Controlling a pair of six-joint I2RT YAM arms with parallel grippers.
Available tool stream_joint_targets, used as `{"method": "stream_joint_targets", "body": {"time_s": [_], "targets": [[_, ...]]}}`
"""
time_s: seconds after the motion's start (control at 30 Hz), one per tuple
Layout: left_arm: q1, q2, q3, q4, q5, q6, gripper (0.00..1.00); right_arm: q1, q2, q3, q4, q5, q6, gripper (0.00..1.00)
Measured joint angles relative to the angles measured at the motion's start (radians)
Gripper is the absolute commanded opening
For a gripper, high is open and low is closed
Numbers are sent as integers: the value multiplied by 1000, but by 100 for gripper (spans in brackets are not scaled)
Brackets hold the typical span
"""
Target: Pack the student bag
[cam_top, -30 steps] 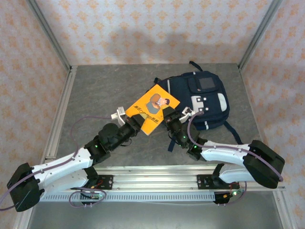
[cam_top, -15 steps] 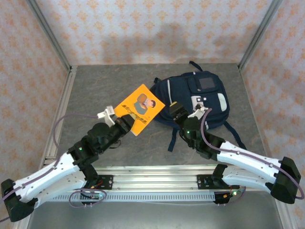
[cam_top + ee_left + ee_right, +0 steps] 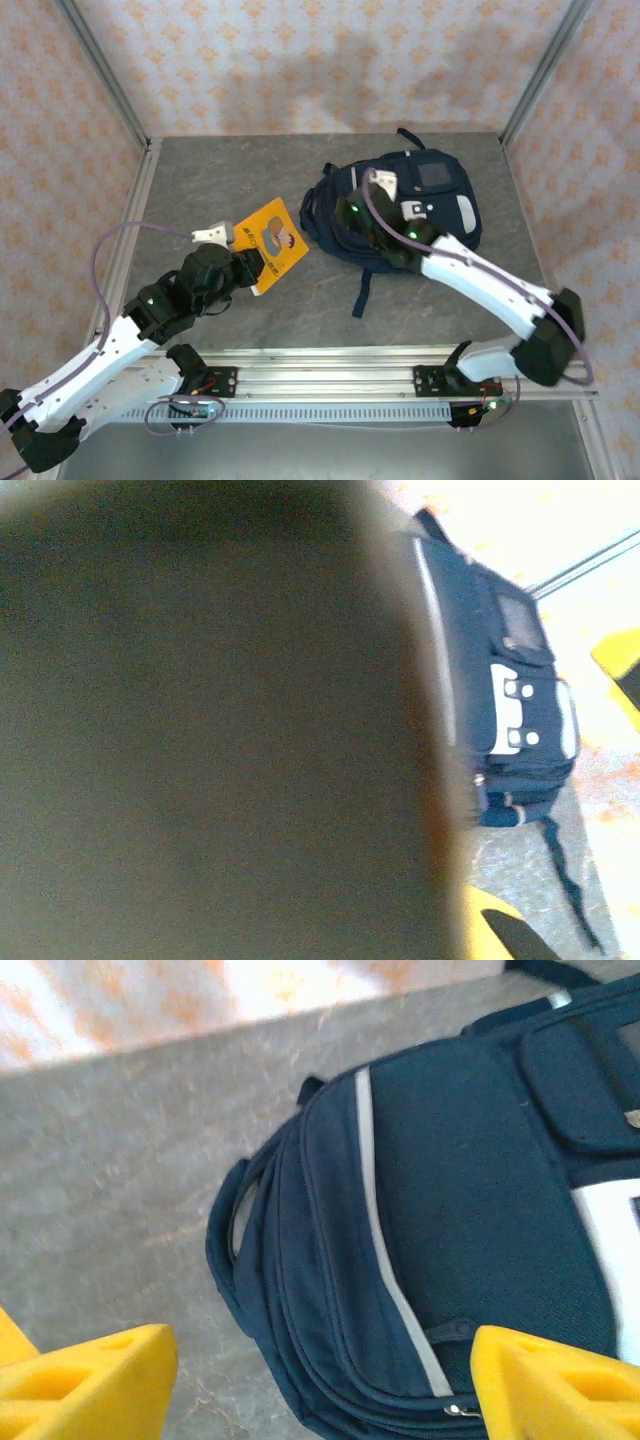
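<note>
Listing from the left of the grey table (image 3: 200, 170):

1. Left gripper (image 3: 255, 272), jaws nearly together, is pinching the lower edge of an orange book (image 3: 272, 238). It is holding the book tilted above the surface, apart from the student bag (image 3: 405, 165).
- The overhead view is showing the cover, with a cartoon figure and a line of dark writing too small to read.
- The left wrist view is giving none of that. A blurred dark-olive mass close to the lens is blocking most of it, and I cannot tell what it is.
- One yellow fingertip (image 3: 495, 930) is poking in at the bottom of that view, with the bag lying beyond to the right.

2. Bare table is lying between book and bag.

3. Right gripper (image 3: 318, 1385) is hovering over the bag's left flank.
- Its yellow fingers (image 3: 90, 1380) are standing wide apart and gripping nothing.
- Its wrist view is showing close detail that the overhead view is not: a white trim stripe (image 3: 385, 1250), stitched zip lines and the carry handle (image 3: 228, 1235) at the bag's end.

4. The student bag is lying flat, front up, on the right rear part of the table.
- The overhead view is showing its grey square patch (image 3: 435, 175), on which nothing is legible.
- A dark strap (image 3: 362, 290) is trailing toward the near edge.
- The right forearm (image 3: 470, 275) is crossing the bag's front and hiding part of the white-flapped pocket.

5. Patterned walls (image 3: 300, 70) are enclosing three sides, and a metal rail (image 3: 330, 385) is running along the near edge.
</note>
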State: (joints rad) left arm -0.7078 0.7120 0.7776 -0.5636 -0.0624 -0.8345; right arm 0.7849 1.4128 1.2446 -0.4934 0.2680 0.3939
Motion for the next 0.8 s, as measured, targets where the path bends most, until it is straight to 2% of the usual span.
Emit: {"method": "stream_joint_targets", "body": {"time_s": [0.07, 0.2, 0.47, 0.57, 0.7, 0.8], "targets": [[29, 0, 0, -21, 23, 11, 0, -10, 129, 102, -87, -25, -61, 91], [78, -6, 0, -32, 59, 25, 0, -42, 306, 220, -210, -59, -140, 92], [115, -36, -16, -34, 104, 32, 0, -127, 520, 425, -341, -105, -206, 85], [124, -31, -35, -34, 120, 32, 0, -134, 587, 491, -366, -110, -224, 77], [135, -18, -44, -33, 141, 32, 0, -136, 666, 550, -393, -117, -248, 58], [146, -16, -48, -32, 153, 32, 0, -137, 703, 580, -409, -119, -262, 37]]}}
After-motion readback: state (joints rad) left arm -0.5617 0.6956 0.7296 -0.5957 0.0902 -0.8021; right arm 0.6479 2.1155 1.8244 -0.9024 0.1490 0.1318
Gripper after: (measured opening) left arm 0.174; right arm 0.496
